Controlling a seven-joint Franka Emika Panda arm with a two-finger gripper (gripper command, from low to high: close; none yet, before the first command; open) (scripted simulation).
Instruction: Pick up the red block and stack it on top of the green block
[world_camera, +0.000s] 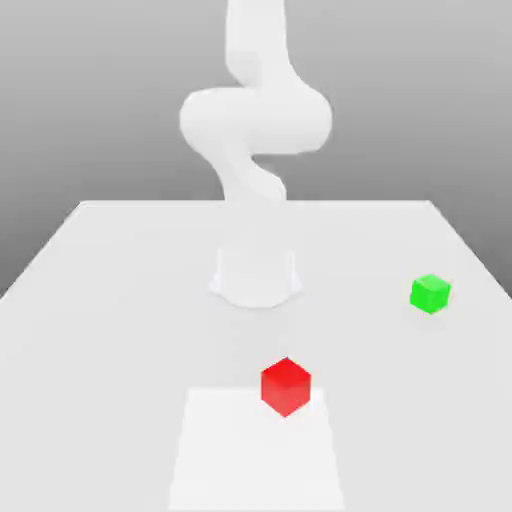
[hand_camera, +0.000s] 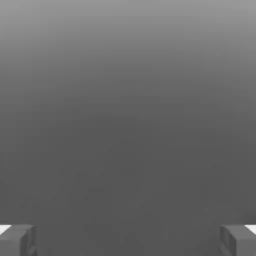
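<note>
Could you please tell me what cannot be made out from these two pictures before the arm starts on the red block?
- Gripper, hand view: the picture's edge cuts the fingers off; the open jaws hold nothing.
- Arm, exterior view: its top runs past the upper edge.
- Red block and green block, exterior view: their far faces are turned away.
- Table, exterior view: its near part is cut off.

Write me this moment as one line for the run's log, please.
gripper: open, empty | red block: on table, untouched | green block: on table, toward exterior view's right, apart from red | stack: not started
</note>
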